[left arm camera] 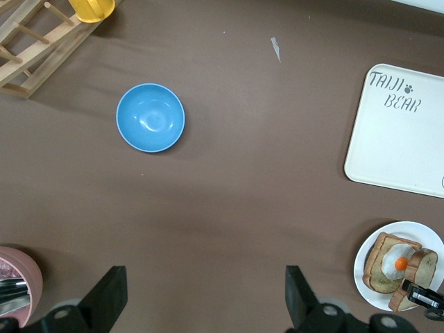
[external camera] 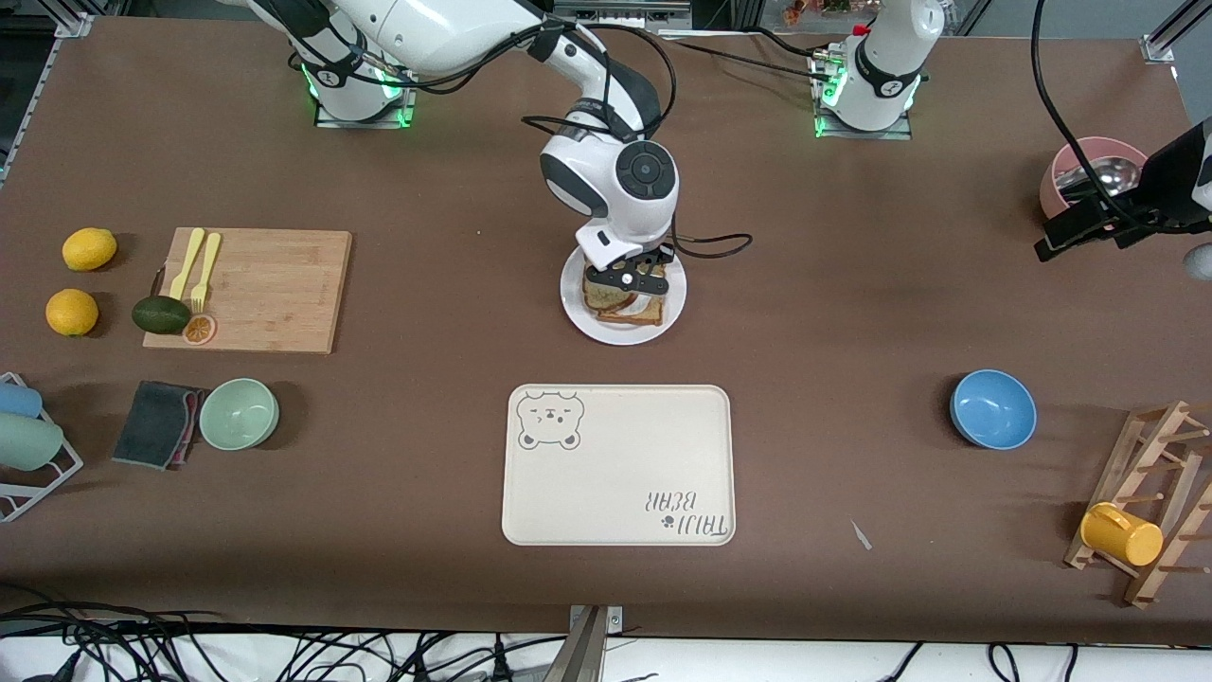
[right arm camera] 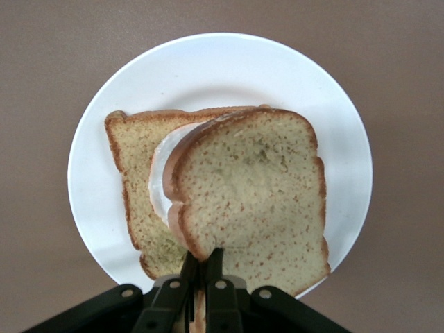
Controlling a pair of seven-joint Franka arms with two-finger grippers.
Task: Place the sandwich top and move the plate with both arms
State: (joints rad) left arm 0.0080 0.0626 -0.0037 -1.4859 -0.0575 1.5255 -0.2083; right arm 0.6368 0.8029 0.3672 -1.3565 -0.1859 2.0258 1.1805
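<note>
While the right arm reaches from its base to the middle of the table, its right gripper [right arm camera: 201,277] hangs just over the white plate [external camera: 579,317], with the fingers pressed together on the edge of the sandwich top [right arm camera: 253,198]. This bare speckled slice is held over the bread slice with fried egg [right arm camera: 139,173], which lies on the plate, and it covers most of the egg. The plate stands farther from the front camera than the cream bear tray [external camera: 620,464], close to it but not touching. The left gripper [left arm camera: 201,305] waits in the air at the left arm's end of the table, its fingers spread wide and holding nothing, beside the pink bowl [external camera: 1065,170]. Below it the blue bowl [external camera: 992,409] sits on the brown table [external camera: 852,284], near the wooden rack [external camera: 1150,502] with a yellow cup [external camera: 1122,535].
</note>
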